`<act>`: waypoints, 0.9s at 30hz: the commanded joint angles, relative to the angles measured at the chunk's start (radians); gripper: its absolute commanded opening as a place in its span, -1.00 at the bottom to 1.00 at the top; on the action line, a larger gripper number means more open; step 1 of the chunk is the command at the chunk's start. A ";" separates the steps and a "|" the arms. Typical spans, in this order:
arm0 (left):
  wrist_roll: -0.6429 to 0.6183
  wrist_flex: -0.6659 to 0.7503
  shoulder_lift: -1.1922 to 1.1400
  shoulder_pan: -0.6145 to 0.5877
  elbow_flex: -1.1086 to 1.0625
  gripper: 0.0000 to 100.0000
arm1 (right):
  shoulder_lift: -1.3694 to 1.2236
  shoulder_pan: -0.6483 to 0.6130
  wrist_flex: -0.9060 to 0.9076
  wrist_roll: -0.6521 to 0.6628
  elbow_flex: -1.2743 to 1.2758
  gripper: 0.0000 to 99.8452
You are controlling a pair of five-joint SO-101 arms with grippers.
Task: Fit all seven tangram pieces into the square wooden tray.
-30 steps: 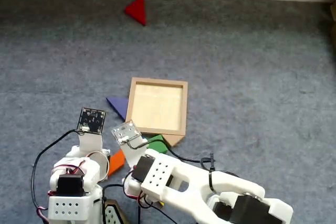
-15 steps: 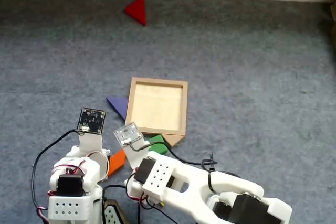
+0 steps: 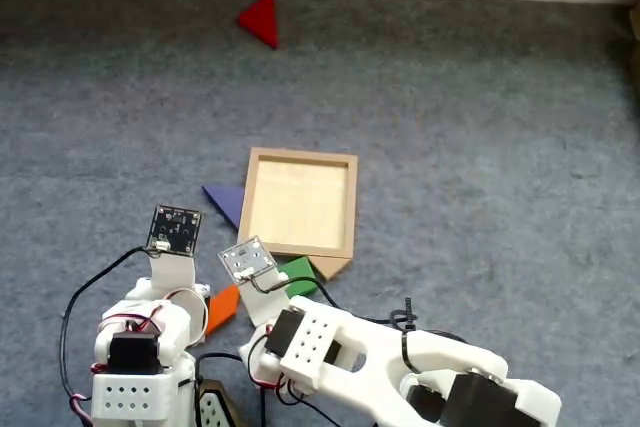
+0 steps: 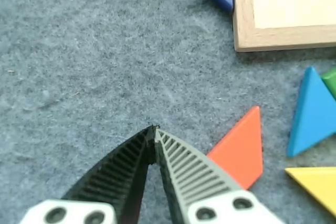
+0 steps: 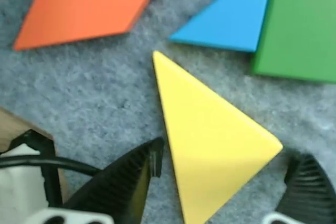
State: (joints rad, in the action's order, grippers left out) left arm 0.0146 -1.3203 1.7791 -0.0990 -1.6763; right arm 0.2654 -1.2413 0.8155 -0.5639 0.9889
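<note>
The square wooden tray lies empty mid-table, and its corner lies ahead of my left gripper. My right gripper stands open low over the carpet, a finger on each side of the yellow triangle. Just beyond lie the orange parallelogram, light blue triangle and green square. My left gripper is shut on nothing, tips near the carpet beside the orange parallelogram. A dark blue piece touches the tray's left side. The red triangle sits far back.
A wood-coloured triangle rests against the tray's near right corner. Both arm bases crowd the front edge. Grey carpet spreads open to the right of the tray and behind it.
The right arm has shifted slightly back toward the front edge and to the right. The left arm and the pieces have stayed still.
</note>
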 commanded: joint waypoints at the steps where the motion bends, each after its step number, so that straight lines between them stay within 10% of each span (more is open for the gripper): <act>1: 0.005 -0.006 0.041 -0.010 -0.019 -0.99 | 0.010 -0.004 -0.035 0.000 0.002 -0.34; 27: 0.005 -0.006 0.041 -0.010 -0.019 -0.99 | 0.010 0.222 0.053 0.135 -0.004 -0.37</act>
State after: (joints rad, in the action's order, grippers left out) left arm 0.0146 -1.3203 1.7791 -0.0990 -1.6763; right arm 0.2700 -1.0756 0.8615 -0.4457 0.9843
